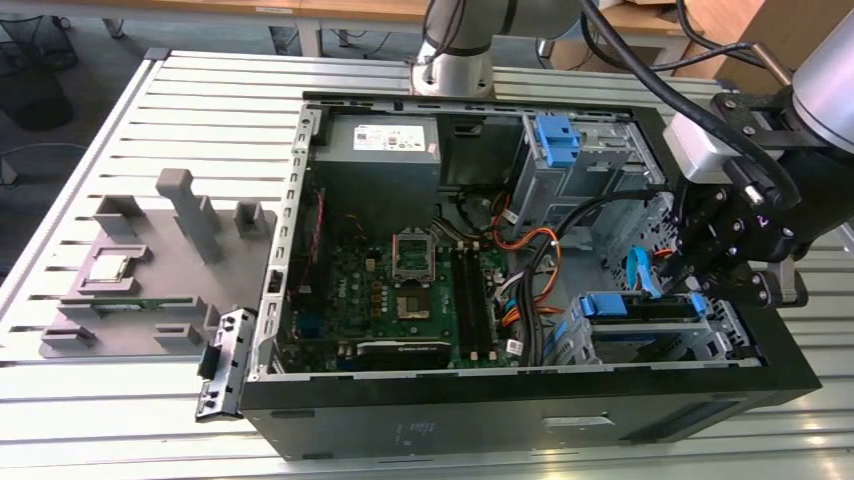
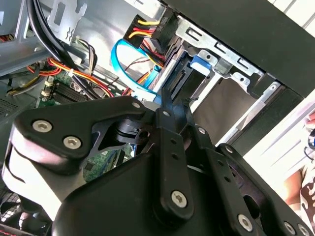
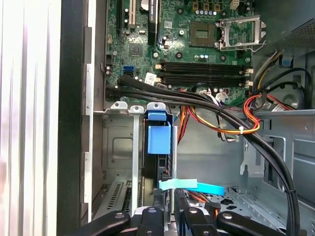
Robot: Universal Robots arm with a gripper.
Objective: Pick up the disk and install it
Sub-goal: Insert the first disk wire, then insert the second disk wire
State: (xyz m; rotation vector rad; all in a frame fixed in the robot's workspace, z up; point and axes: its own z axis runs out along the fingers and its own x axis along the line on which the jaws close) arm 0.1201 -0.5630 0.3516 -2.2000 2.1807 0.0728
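Gripper (image 1: 727,283) above disk (image 1: 641,306) in case (image 1: 534,400).

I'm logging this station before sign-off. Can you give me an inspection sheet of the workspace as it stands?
Surface: slatted metal table bearing an open computer case.
Job's things: the disk, in its blue carrier, sits in the drive cage at the case's corner nearest the exterior view's right; in the first wrist view it stands in the cage slot.
Clutter: grey fixture block and a loose black bracket at the exterior view's left of the case.
Grippers: the gripper hangs directly over the drive cage, at the disk.
Cables: black bundle, orange-red wires, a blue flat cable near the cage.
Surroundings: wooden desks beyond the table; a person's arm in the second wrist view.
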